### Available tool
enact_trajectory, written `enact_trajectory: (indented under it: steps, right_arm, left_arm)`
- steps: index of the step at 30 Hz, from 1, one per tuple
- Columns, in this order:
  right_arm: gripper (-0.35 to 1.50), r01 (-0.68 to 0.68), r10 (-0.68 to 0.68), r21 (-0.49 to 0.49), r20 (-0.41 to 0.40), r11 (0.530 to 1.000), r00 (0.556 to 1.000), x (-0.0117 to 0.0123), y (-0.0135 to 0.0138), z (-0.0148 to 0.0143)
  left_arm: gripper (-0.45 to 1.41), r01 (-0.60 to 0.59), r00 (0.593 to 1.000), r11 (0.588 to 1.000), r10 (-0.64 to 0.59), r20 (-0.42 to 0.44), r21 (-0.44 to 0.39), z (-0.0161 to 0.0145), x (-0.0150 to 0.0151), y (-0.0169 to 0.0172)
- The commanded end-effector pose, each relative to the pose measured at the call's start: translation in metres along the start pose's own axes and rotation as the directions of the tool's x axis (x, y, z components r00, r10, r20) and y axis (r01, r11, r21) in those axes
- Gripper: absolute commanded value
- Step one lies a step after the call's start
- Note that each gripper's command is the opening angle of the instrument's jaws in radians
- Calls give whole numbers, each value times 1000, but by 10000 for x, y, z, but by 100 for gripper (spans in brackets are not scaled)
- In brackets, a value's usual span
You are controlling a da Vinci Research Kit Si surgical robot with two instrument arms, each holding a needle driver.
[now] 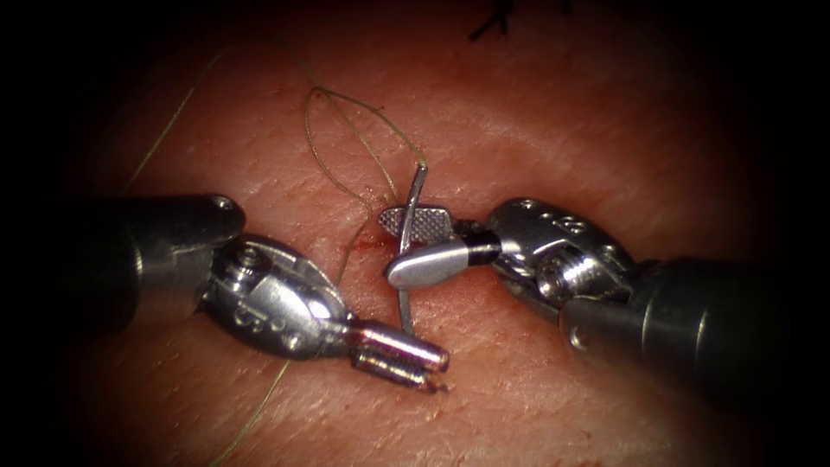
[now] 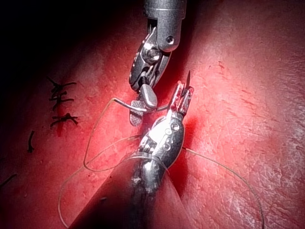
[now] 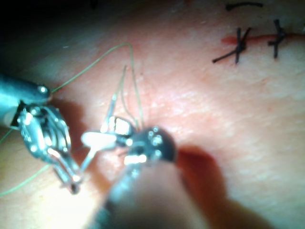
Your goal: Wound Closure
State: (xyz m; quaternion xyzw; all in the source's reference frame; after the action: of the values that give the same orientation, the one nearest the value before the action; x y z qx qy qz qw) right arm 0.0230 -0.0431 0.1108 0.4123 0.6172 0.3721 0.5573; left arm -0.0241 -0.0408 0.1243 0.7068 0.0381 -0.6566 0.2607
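Both tools lie low over the tissue (image 1: 553,112), shafts entering from opposite sides. Right tool (image 1: 413,246): jaws open around the needle (image 1: 413,207), near the middle of its curve. Needle's long axis runs roughly up-down across the jaws; swaged end above them with thread (image 1: 346,130) leaving it in a loop, other end projecting below. Needle appears free of the tissue, though the lower end sits close to the surface and I cannot be sure. Left tool (image 1: 424,367): jaws nearly together, holding the needle near its lower end. Cut (image 1: 367,245) with red fluid sits just left of the right jaws. Surface otherwise open; dark stitches (image 3: 238,45) well apart.
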Motion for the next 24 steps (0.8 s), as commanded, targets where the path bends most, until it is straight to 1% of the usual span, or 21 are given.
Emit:
enact_trajectory:
  steps: [1,4,5,6,7,8,9,12,18,19,20,21,22,24]
  right_arm:
    - [61,2,-2,1,-2,1000,1000,0,7,7]
    - [57,2,-2,0,-9,1000,1000,1,8,9]
    - [52,2,-2,1,-12,1000,1000,1,9,9]
    - [42,2,-2,2,-15,1000,1000,2,9,9]
    - [25,3,-3,5,-20,1000,1000,2,9,9]
    - [-10,3,-3,8,-22,1000,1000,1,10,9]
    - [-35,3,-3,13,-23,1000,1000,1,10,9]
    - [-35,3,-2,31,-27,1000,1000,0,10,10]
    - [-35,-12,14,33,-43,999,999,-1,12,9]
    - [-35,-12,14,36,-48,999,999,-1,12,9]
    - [-35,-13,15,37,-51,999,999,0,13,8]
    - [-35,-13,15,36,-55,999,998,1,13,8]
    - [-35,-14,16,35,-59,999,998,2,13,7]
    - [-35,-16,18,34,-66,999,998,4,14,4]
  left_arm:
    - [-45,-1,1000,1000,1,0,0,4,-7,-1]
    - [-45,-1,1000,1000,1,-1,-1,4,-7,0]
    - [-45,-1,1000,1000,1,1,-3,4,-7,-1]
    - [-45,-7,1000,1000,7,1,-3,4,-7,-1]
    - [-45,-7,1000,1000,7,1,-3,5,-7,-1]
    - [-45,-7,1000,1000,7,4,-1,5,-7,-1]
    - [-45,-7,1000,1000,7,3,-1,5,-7,-1]
    - [-45,-7,1000,1000,7,3,-1,5,-6,-1]
    - [-45,-10,1000,1000,10,20,12,3,-6,-4]
    - [-16,21,999,1000,-22,28,19,2,-6,-6]
    - [34,52,998,998,-54,41,31,0,-6,-8]
    - [59,95,994,995,-97,48,40,-1,-6,-10]
    - [76,156,986,986,-159,58,54,-3,-5,-13]
    - [96,240,968,968,-244,62,67,-6,-5,-15]
